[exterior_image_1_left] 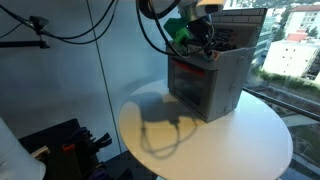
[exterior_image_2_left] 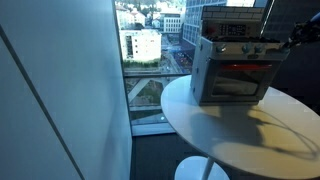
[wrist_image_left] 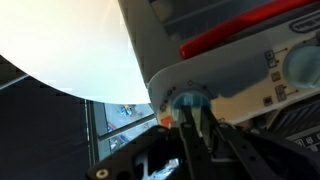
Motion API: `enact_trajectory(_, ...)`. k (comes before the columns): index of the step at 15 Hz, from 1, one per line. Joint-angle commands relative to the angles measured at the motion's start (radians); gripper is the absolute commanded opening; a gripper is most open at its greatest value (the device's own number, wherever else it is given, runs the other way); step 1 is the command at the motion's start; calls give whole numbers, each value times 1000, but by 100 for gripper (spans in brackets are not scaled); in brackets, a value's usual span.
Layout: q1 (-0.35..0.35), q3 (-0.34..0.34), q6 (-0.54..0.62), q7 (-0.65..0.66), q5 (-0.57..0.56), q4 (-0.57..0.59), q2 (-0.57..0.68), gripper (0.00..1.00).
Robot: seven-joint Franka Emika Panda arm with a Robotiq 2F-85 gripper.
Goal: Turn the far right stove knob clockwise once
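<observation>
Dark inside, with a red door handle, the stove (exterior_image_2_left: 232,80) stands on the white table (exterior_image_2_left: 225,132).

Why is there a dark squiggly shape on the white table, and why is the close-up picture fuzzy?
In an exterior view, it is a shadow the cables cast on the table; in the wrist view, the stove is very close and blurred.

Bare tabletop (exterior_image_1_left: 240,140) spreads wide in front of the stove (exterior_image_1_left: 212,90), so you have free room to come in low across it. Behind the stove its raised back panel (exterior_image_2_left: 235,22) blocks the way (and the window glass (exterior_image_2_left: 150,60) stands near on that side). Above, black cables (exterior_image_1_left: 150,30) hang close beside the gripper (exterior_image_1_left: 200,48), crowding the air over the stove's top. The stove sits near the table's window-side edge, leaving little surface there.
</observation>
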Motion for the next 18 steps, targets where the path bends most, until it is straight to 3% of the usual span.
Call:
enact_trajectory(1, -5, -1, 33, 46, 67, 12, 4, 6)
enact_trajectory(18, 9, 49, 214, 56, 521, -16, -4, 5)
